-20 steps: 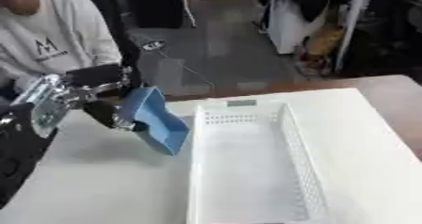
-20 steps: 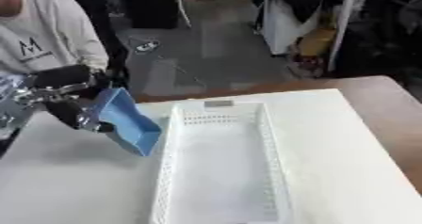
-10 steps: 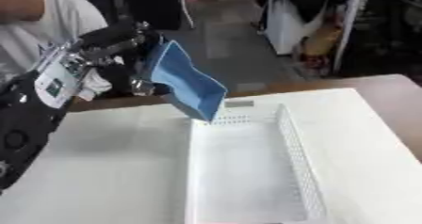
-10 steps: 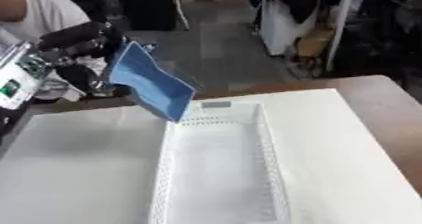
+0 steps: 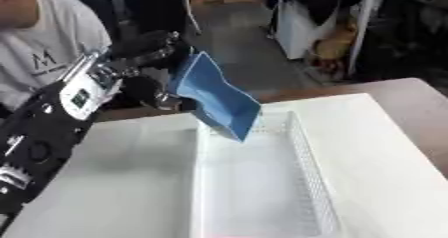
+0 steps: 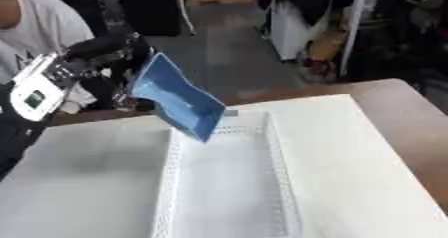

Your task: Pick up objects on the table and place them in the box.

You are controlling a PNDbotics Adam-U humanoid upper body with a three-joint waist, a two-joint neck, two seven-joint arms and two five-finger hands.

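Blue packet (image 5: 216,102), apparently gripped by left hand (image 5: 147,67), above white box (image 5: 262,182).

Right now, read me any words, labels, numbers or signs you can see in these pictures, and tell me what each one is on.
"M": large letter on the chest of the white shirt of the person behind the table; a smaller line under it is too blurred to read.
Green patch on the white panel of the left hand's wrist: too blurred to read.
Blue object held by the left hand, and the white basket: no text visible.
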